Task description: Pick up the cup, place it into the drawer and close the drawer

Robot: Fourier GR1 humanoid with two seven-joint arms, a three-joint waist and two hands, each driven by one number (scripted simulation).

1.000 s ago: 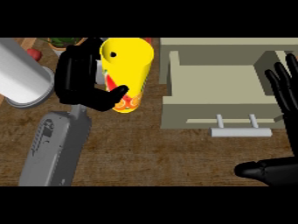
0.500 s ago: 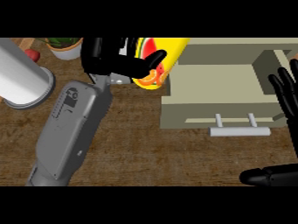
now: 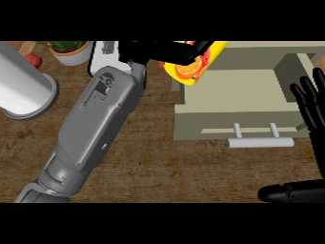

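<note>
You look steeply down on a dark wooden desk (image 3: 165,167) with a visible grain. At the left stands a tall white cylinder (image 3: 14,86) on a round base. Behind it, near the top edge, sits a potted plant (image 3: 70,50) in a pale pot, and a small red object (image 3: 33,60) lies just beside the cylinder.

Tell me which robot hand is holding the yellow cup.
The left robot hand, at the top of the view, has its fingers curled round the cup over the open drawer. The right robot hand stays open at the right edge, holding nothing.
</note>
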